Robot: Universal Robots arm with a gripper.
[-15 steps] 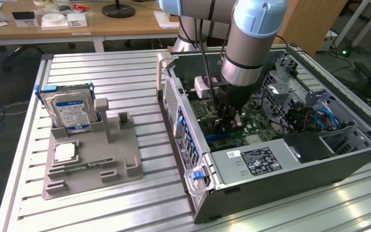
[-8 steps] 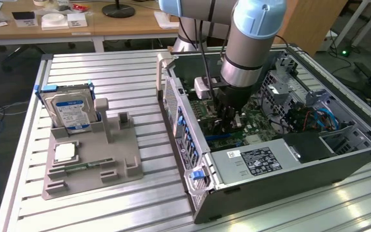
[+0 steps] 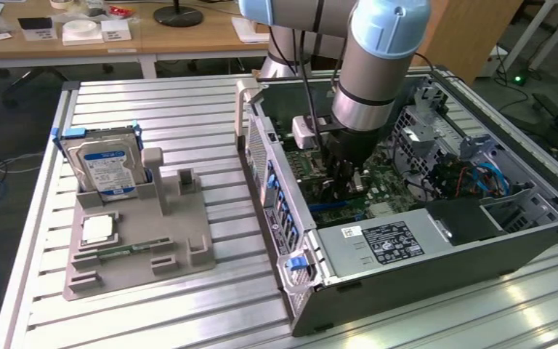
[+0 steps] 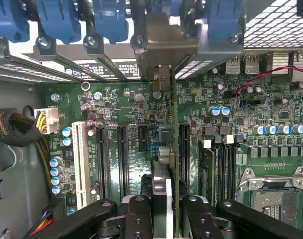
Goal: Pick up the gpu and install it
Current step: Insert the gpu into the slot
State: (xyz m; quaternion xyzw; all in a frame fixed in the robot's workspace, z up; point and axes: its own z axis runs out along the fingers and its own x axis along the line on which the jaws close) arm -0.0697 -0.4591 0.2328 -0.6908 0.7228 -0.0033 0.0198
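The gpu (image 4: 174, 149) stands edge-on in the wrist view, a thin card running from the gripper (image 4: 167, 209) up to its metal bracket (image 4: 159, 37) at the case's rear slots. The fingers (image 4: 139, 219) are closed on either side of it, so the card is held, not released. It hangs over the motherboard (image 4: 231, 149), in line with the black expansion slots (image 4: 122, 159) (whether its edge already sits in a slot I cannot tell).

In the exterior view the arm (image 3: 376, 80) reaches down into the open case (image 3: 424, 240), with the gripper low near the board. The pickup looks done, and the card has been carried into the case; seating it and letting go appear to be what is left.

Outside the case, on the exterior view's left, the hard drive (image 3: 104, 163) stands upright in the grey fixture (image 3: 139, 247) on the table (image 3: 163, 109).
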